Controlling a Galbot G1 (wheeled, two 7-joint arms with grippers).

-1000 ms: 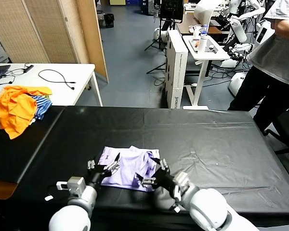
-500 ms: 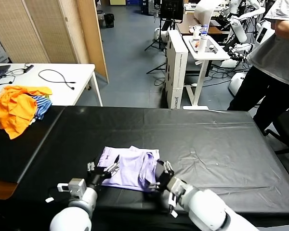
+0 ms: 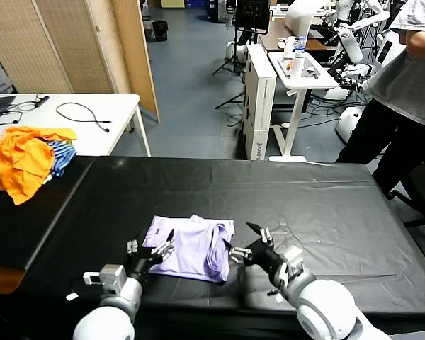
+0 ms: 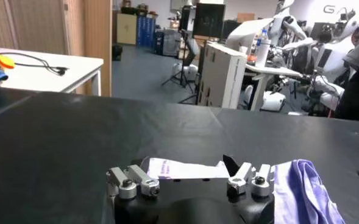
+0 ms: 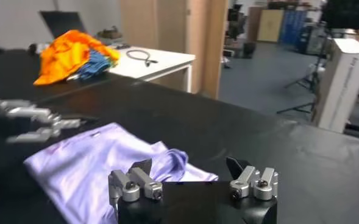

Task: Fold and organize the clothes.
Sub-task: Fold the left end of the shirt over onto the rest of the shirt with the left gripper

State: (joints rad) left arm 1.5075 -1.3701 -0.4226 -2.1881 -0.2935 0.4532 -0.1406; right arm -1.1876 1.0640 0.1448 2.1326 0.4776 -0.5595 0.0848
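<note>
The clothes are one pale lavender T-shirt (image 3: 193, 249), lying folded small on the black table (image 3: 312, 205) near its front edge. My left gripper (image 3: 154, 244) is open at the shirt's left edge. In the left wrist view a strip of the T-shirt (image 4: 185, 168) shows just beyond that gripper (image 4: 191, 173), not pinched. My right gripper (image 3: 239, 239) is open just off the shirt's right edge, holding nothing. In the right wrist view the T-shirt (image 5: 88, 161) spreads out past that gripper (image 5: 189, 167), and the left gripper (image 5: 27, 119) shows farther off.
A bright orange garment (image 3: 21, 161) and a blue-and-white striped one (image 3: 62, 152) are heaped at the far left. A white table (image 3: 92, 131) with a black cable (image 3: 85, 113) stands behind them. A person (image 3: 411, 92) stands at the far right corner.
My right gripper has drawn away from the shirt's near right corner, moving right and farther over the table, still open. The left gripper has hardly moved.
</note>
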